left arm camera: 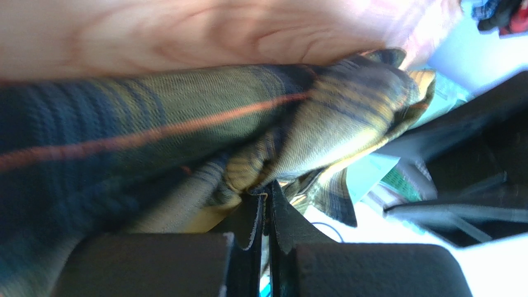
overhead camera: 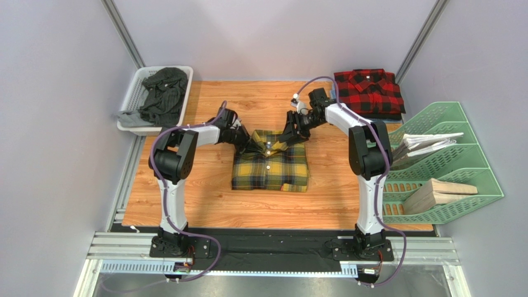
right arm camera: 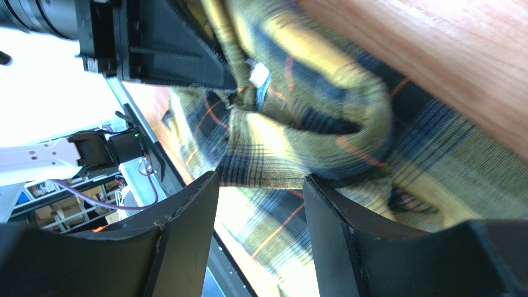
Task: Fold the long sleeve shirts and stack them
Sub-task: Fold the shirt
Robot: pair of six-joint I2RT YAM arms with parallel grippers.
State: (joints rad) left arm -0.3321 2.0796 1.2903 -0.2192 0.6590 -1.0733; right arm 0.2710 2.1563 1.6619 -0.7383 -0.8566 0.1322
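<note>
Two holds at the collar (overhead camera: 271,137) look right for the soft, limp yellow-and-dark-check plaid flannel shirt (overhead camera: 271,164), folded left of and nearer than the folded red-and-black plaid flannel shirt (overhead camera: 369,91); left gripper (left arm camera: 267,195) pinches bunched cloth there, right gripper (right arm camera: 259,185) hangs spread astride it.

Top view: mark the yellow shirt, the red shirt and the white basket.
yellow shirt (overhead camera: 271,168), top view, middle of its front
red shirt (overhead camera: 369,91), top view, its middle
white basket (overhead camera: 132,93), top view, its left wall
</note>
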